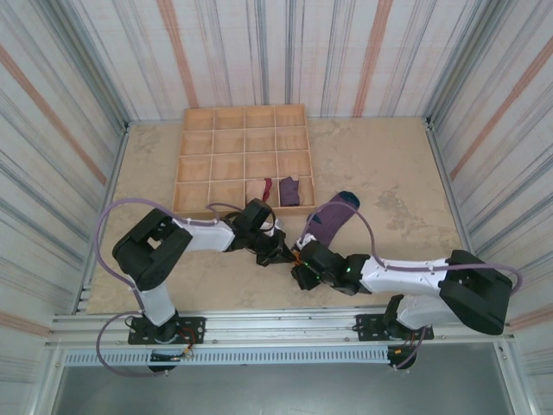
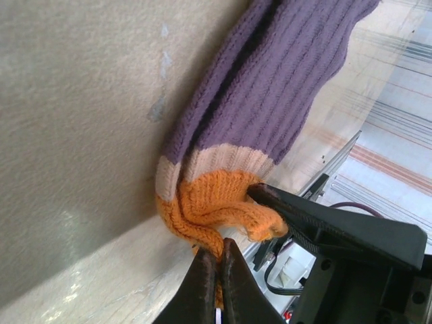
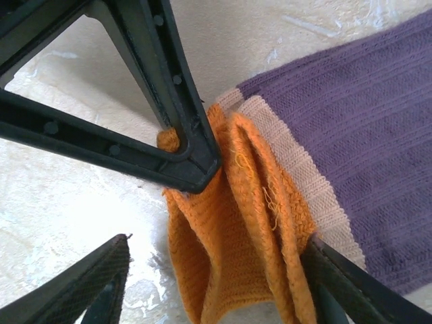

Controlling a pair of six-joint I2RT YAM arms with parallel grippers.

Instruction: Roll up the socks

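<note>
A purple sock (image 1: 333, 214) with a teal toe and an orange cuff (image 2: 212, 206) lies on the table just right of the wooden tray. My left gripper (image 2: 217, 244) is shut on the edge of the orange cuff (image 3: 229, 223), pinching a fold of knit. My right gripper (image 3: 219, 243) meets it from the other side, its jaws wide open around the cuff. One of the right fingers (image 3: 344, 283) presses against the cuff's side; the other stands clear of the fabric. From above, the left gripper (image 1: 278, 251) and right gripper (image 1: 300, 262) sit tip to tip at the cuff end.
A wooden tray (image 1: 244, 138) of square compartments stands at the back. One front compartment holds a tan and red sock (image 1: 267, 188), and the one beside it a dark purple sock (image 1: 289, 190). Striped walls close in on three sides.
</note>
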